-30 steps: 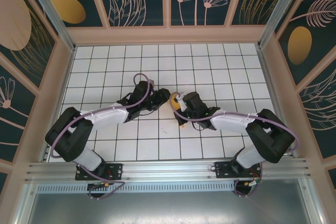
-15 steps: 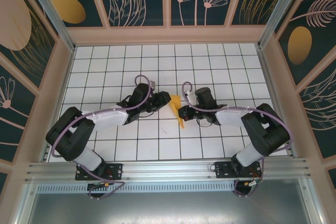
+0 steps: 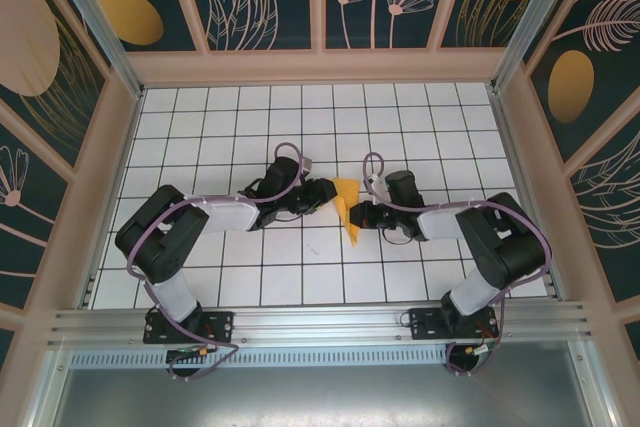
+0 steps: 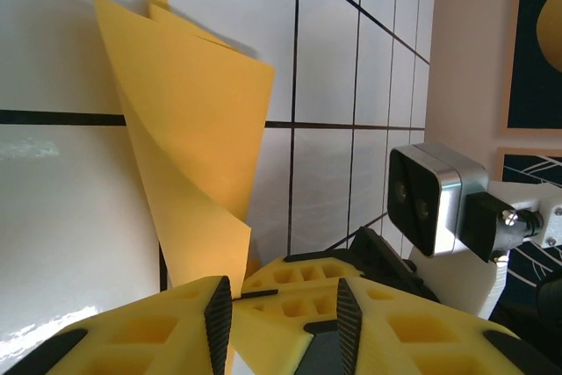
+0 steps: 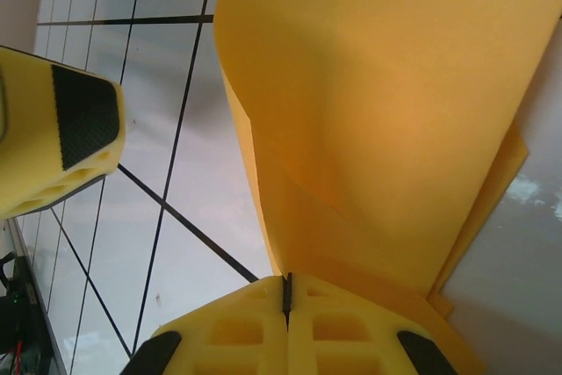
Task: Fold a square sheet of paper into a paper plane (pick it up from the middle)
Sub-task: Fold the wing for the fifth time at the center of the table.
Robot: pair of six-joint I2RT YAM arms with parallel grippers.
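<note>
Paper plane (image 3: 347,210): orange-yellow, part-folded, at mid-table on the white tiled table (image 3: 200,137). It sits between the two grippers.

Top view: the plane reads as a narrow kite. Its broad end is far and its point is near, angled slightly to the right. Left gripper (image 3: 320,194) comes in from the left, at the far part of the paper. Right gripper (image 3: 362,215) comes in from the right, at the middle of the paper's right edge. Jaw states can't be made out from this height.

Right wrist view: right gripper (image 5: 287,292) has its fingers pressed together with the paper plane (image 5: 378,111) nipped in the seam. The paper rises from there as a curled sheet with layered edges on the right. One of the left fingers (image 5: 53,129) sits off to the left, its black pad bare and clear of the paper.

Left wrist view: left gripper (image 4: 283,296) has its jaws spread, both black pads visible. The yellow tips of the right gripper sit in the gap. The paper plane (image 4: 193,129) stands up as a loose cone and comes down beside the left-hand pad; contact there can't be judged. The right wrist camera (image 4: 426,204) faces in from the right.
</note>
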